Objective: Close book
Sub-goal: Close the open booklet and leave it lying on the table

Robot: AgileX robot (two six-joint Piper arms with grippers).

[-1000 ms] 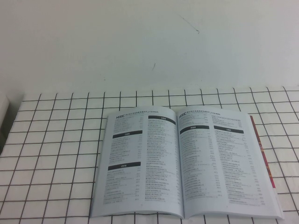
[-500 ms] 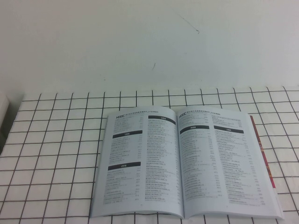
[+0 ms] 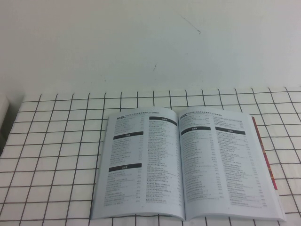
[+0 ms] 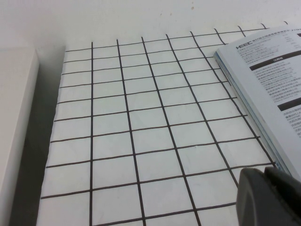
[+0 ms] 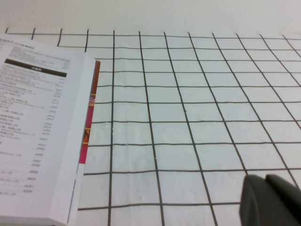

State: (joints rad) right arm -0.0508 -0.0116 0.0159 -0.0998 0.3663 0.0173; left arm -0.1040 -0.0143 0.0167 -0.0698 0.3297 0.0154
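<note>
Though left end effector (image 4: 268,197) and right end effector (image 5: 270,200) flank open book (image 3: 186,165), grips unclear.

left pincer (image 4: 269,197): dark grey, matte, rounded casing split by a thin seam; only part of it shows, at the edge of the left wrist view
right pincer (image 5: 270,200): same dark grey, matte, soft-edged casing with one seam; partly shown at the edge of the right wrist view

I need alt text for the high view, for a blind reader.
An open book lies flat on a white tablecloth with black grid lines. The left gripper and the right gripper are outside this view.
</note>
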